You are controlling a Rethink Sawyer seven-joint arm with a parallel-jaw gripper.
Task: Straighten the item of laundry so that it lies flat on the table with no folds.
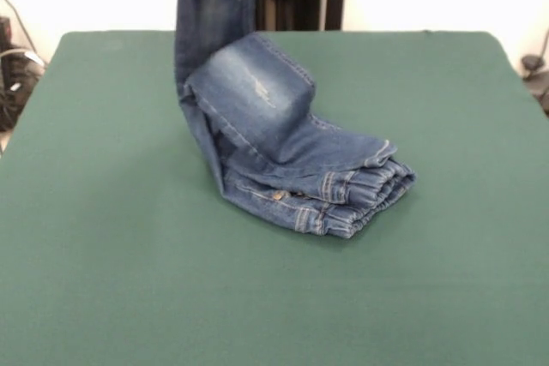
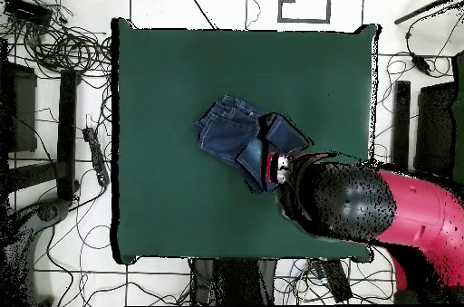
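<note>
On the plain green table, faded denim jeans, one leg lifted; hand closed on it.

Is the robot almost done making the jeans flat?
Not yet. Done so far: one leg of the jeans is lifted off the table, running up past the top of the front view. In hand: the overhead view shows the arm right over that end, with the gripper holding it. Left to do: the waistband end lies bunched in folded layers, so everything needs spreading flat.
</note>
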